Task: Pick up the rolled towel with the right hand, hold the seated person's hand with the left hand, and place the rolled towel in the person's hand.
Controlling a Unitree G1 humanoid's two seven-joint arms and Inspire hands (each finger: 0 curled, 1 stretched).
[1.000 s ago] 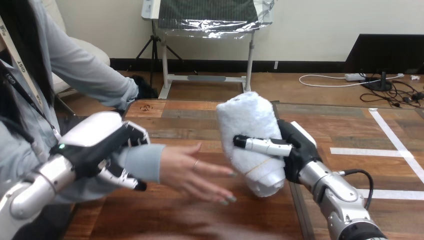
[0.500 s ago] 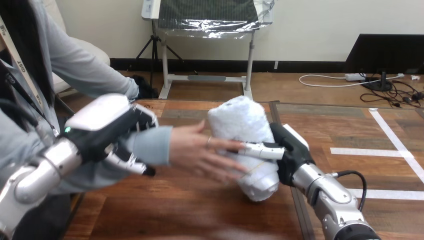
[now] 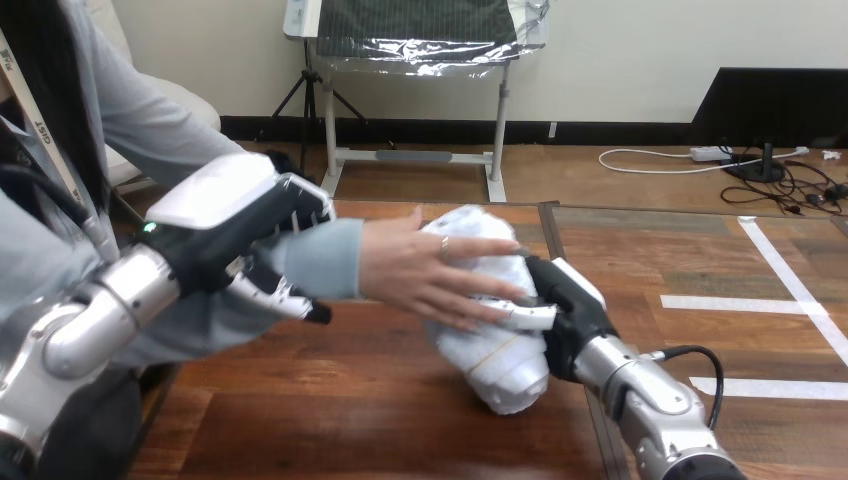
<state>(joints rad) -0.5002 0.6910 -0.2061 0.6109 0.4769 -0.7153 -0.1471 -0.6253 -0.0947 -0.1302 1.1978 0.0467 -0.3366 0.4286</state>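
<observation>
"Head view: where's the rolled towel (image 3: pixel 495 350)?"
"The right hand (image 3: pixel 562 305) is gripping it, tilted, low over the surface (image 3: pixel 340 400). The person's hand (image 3: pixel 425 270) is lying across its top, and the left hand (image 3: pixel 235 235) is clasping the person's wrist (image 3: pixel 335 260)."
"Risk?"
"Person's fingers aren't wrapping it yet. If the right hand's releasing now, towel's prob. sliding off & dropping."

Person's hand (image 3: pixel 430 272) across the rolled towel (image 3: pixel 497 358)
</observation>
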